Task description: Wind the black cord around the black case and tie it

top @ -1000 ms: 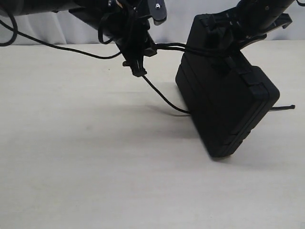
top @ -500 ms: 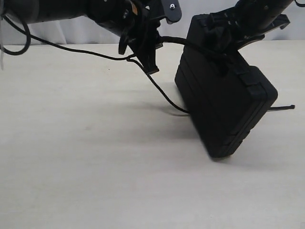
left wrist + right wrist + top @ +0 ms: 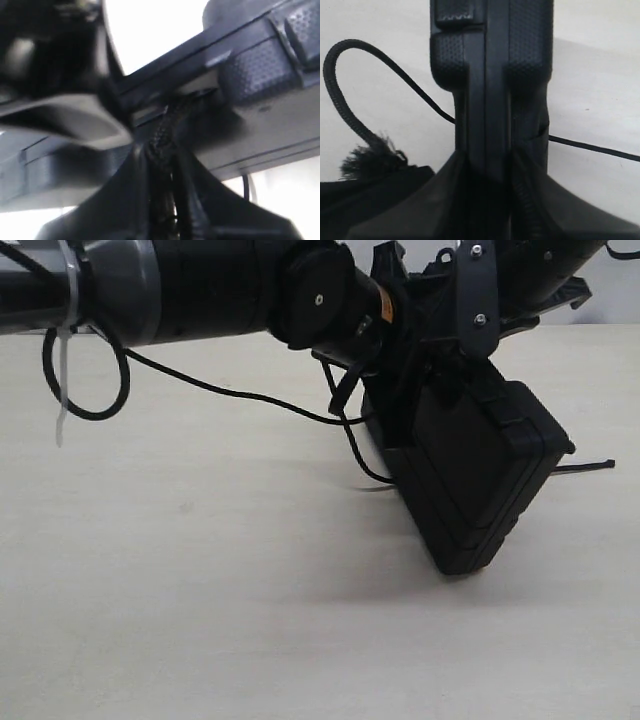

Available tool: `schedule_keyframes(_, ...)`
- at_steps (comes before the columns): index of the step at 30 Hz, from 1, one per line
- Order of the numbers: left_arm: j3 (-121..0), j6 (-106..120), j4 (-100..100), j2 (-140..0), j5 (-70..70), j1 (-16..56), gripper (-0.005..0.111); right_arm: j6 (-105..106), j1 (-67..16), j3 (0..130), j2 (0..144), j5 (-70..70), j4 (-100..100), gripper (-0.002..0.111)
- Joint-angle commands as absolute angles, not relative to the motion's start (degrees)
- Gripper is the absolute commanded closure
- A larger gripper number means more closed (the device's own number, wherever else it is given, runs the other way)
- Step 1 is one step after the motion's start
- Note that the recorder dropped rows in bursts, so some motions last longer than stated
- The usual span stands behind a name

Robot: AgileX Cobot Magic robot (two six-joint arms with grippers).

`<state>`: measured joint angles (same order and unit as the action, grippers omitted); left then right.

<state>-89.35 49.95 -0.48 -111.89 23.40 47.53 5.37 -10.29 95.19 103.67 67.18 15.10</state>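
The black case (image 3: 480,480) stands tilted on one corner on the table, held up at its top edge by my right gripper (image 3: 525,300). In the right wrist view that gripper (image 3: 487,165) is shut on the case's edge (image 3: 490,75). The black cord (image 3: 355,455) rises from under the case to my left gripper (image 3: 398,410), which is pressed against the case's left side. In the left wrist view the left gripper (image 3: 162,152) is shut on the braided cord (image 3: 169,122), right at the case's rim (image 3: 260,75). The cord's frayed tuft (image 3: 370,160) lies beside the right gripper.
The left arm (image 3: 200,285) stretches across the top of the exterior view and hides the case's upper left. A thin black cable (image 3: 200,385) hangs from it. A cord end (image 3: 590,466) sticks out to the right of the case. The beige table (image 3: 200,590) spreads in front.
My left arm has swung right, carrying the cord up to the case's left side. The case has stayed tilted in the right gripper.
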Motion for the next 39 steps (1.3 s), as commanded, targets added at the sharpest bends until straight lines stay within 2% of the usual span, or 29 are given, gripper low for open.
schedule_keyframes(1,-89.37,49.37,-0.74,-114.34,23.49,48.0,0.107,5.13,-10.77,95.28,103.15,67.2,18.06,0.104)
schedule_keyframes(8,-89.37,49.28,-1.12,-112.99,23.4,48.0,0.106,5.13,-10.77,95.28,103.15,66.94,17.94,0.104)
schedule_keyframes(10,-89.37,49.28,-1.12,-112.22,24.27,48.0,0.102,5.13,-10.77,95.28,103.15,66.94,17.94,0.104)
schedule_keyframes(12,-89.37,49.28,-1.12,-111.3,25.0,48.0,0.087,5.13,-10.77,95.28,103.15,66.93,17.32,0.104)
schedule_keyframes(13,-89.37,49.28,-1.12,-110.66,25.44,48.0,0.071,5.13,-10.77,95.28,103.15,66.93,17.03,0.104)
schedule_keyframes(15,-89.37,49.28,0.0,-109.85,27.74,48.0,0.053,5.13,-10.77,95.28,103.15,66.93,17.03,0.104)
schedule_keyframes(17,-89.37,49.28,2.67,-109.85,30.98,48.0,0.047,5.13,-10.77,95.28,103.15,66.93,17.03,0.104)
schedule_keyframes(23,-89.37,49.02,5.77,-109.85,36.75,47.72,0.046,5.01,-10.77,95.28,103.15,67.15,17.07,0.104)
schedule_keyframes(32,-89.37,38.06,16.93,-109.61,39.12,47.72,0.046,4.98,-10.77,95.28,103.15,67.15,16.92,0.104)
schedule_keyframes(39,-89.37,37.23,17.49,-106.98,40.79,47.72,0.046,5.09,-10.77,95.28,103.15,67.15,16.91,0.104)
